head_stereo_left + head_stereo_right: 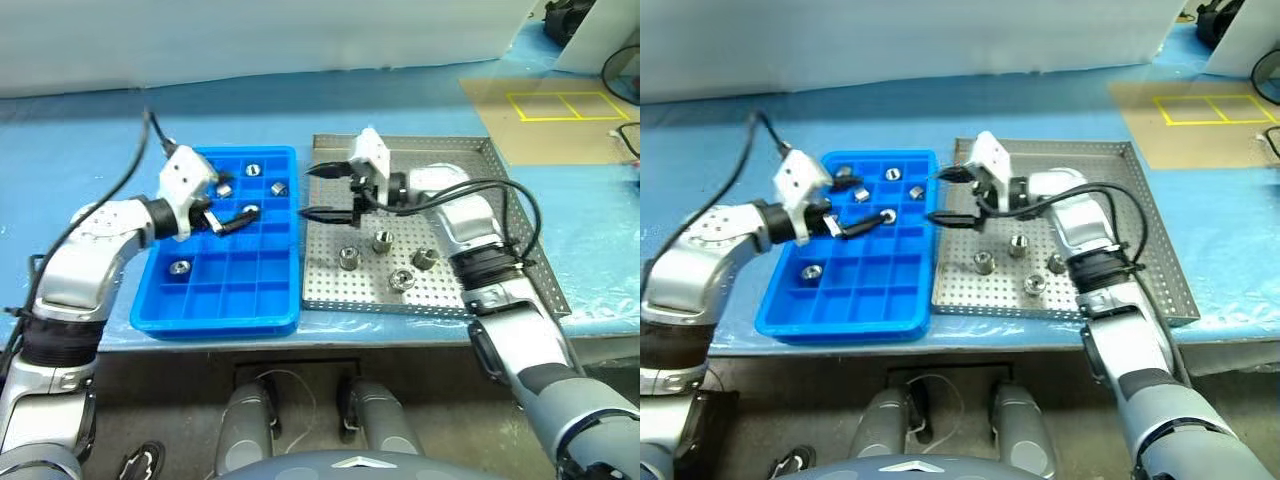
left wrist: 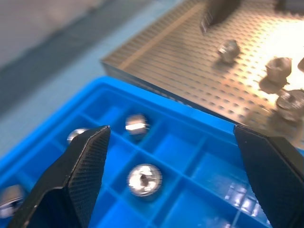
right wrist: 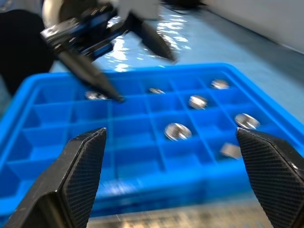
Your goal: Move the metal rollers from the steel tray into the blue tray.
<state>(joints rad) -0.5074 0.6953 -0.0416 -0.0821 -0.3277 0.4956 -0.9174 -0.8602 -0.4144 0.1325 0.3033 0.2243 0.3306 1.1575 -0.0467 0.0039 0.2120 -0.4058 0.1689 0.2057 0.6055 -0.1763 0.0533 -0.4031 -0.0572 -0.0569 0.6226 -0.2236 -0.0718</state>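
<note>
Silver metal rollers are split between the two trays: we count five on the perforated floor of the steel tray, grouped near its front middle, and about six already sitting in separate compartments of the blue tray, most in its far rows and one nearer the front left. The blue tray lies just beside the steel tray on our left, both on the blue-covered desk.

Our left pincer hangs over the far rows of the blue tray with its fingers spread and nothing between them; one roller lies close by its tips. Our right pincer hovers above the far-left part of the steel tray, pointing toward the blue tray, fingers likewise spread wide and empty.

We judge the task roughly at its middle, with several rollers left to carry. The risks we see: the two pincers sit close across the seam between the trays and could knock together. The rollers are small, smooth and round, so an off-centre pinch could squirt one away across the perforated floor. A low sweep over the blue tray could nudge placed rollers out of their cells.
</note>
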